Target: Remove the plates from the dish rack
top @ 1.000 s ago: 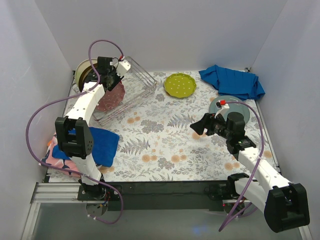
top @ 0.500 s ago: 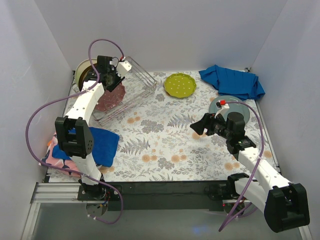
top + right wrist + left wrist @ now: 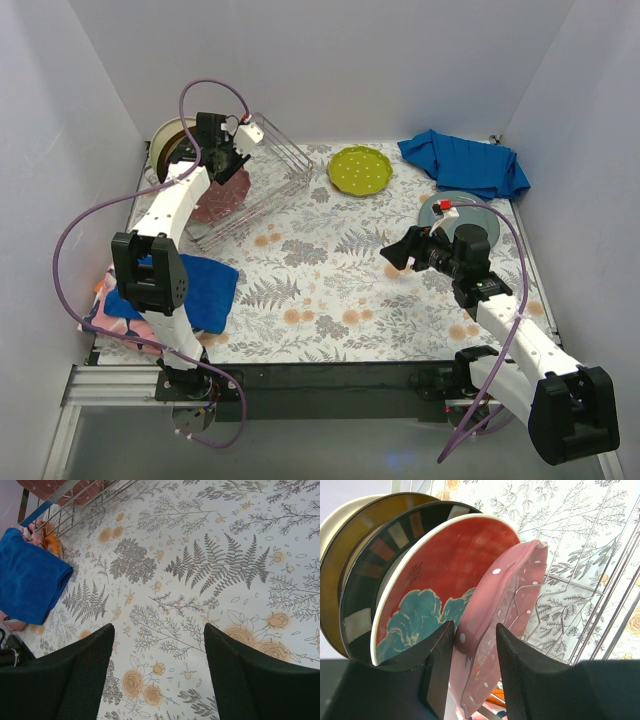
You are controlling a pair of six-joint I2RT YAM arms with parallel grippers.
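Left jaws straddle the pink plate (image 3: pixel 506 592) at its rim, grip unclear; right jaws apart. Likely stiff, slick, breakable.

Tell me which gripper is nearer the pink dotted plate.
The left gripper: its fingers sit either side of the pink dotted plate in the dish rack; the right gripper hangs open over the tablecloth, far to its right.

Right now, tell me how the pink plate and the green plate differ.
The pink plate stands on edge in the rack; the green plate lies flat on the table. The pink plate sits between the fingers of the left gripper; the green plate lies free. Both are dotted.
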